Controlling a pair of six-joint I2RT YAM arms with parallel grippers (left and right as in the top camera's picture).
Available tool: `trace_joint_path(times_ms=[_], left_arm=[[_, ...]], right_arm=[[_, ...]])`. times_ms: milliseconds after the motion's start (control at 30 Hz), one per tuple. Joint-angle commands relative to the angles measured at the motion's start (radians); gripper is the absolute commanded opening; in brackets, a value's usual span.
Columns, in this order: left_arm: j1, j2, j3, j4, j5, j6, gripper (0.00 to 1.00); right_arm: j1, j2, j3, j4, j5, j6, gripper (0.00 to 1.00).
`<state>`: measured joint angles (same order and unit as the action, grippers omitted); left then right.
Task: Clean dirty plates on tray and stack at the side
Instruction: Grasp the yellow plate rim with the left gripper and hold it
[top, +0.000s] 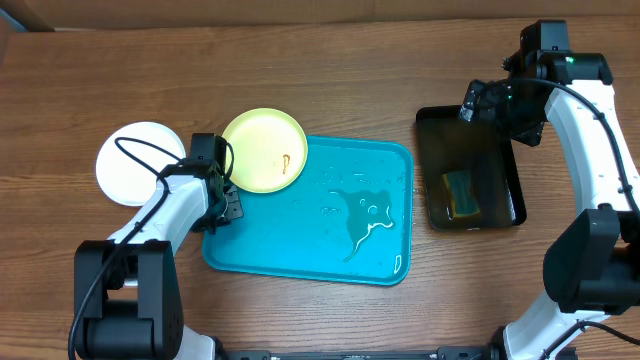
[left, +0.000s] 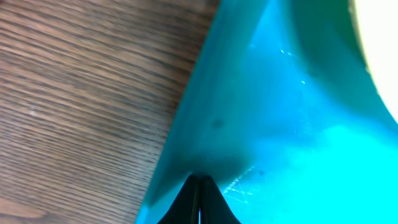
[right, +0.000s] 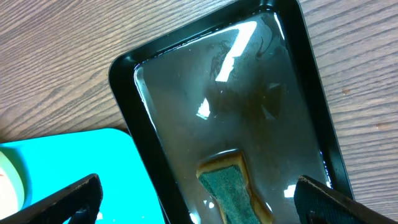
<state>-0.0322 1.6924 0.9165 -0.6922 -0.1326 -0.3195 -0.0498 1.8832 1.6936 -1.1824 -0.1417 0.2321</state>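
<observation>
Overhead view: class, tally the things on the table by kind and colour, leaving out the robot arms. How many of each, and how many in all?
White plate: 1
Pale yellow-green plate: 1
Turquoise tray: 1
Black basin: 1
Sponge: 1
Total: 5

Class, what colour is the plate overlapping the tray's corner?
The plate is pale yellow-green, seen best in the overhead view.

The left gripper (left: 199, 200) sits at bottom centre, black fingertips pressed together, above the rim of the tray (left: 280, 124). Turquoise tray fills the right; wood-grain table (left: 81, 93) fills the left. Pale plate (left: 382, 31) edge at upper right
</observation>
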Motion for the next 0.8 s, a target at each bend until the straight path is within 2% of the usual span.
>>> trace_joint_path(times_ms=[0,167,533,633,767], left_arm=[[0.005,0.001,-0.010,-0.010,0.060,-0.010,0.04],[0.005,0.001,-0.010,-0.026,0.101,-0.010,0.04],[0.006,0.001,-0.010,-0.014,0.053,-0.010,0.06],[0.006,0.001,0.004,-0.012,0.056,-0.010,0.15],[0.006,0.001,0.063,-0.073,0.050,0.020,0.20]], right_arm=[[0.005,-0.009,0.008,0.003,0.002,0.005,1.00],[0.005,-0.009,0.008,0.003,0.002,0.004,1.00],[0.005,-0.009,0.008,0.003,0.002,0.005,1.00],[0.005,-0.009,0.008,0.003,0.002,0.004,1.00],[0.005,-0.009,0.008,0.003,0.002,0.004,1.00]])
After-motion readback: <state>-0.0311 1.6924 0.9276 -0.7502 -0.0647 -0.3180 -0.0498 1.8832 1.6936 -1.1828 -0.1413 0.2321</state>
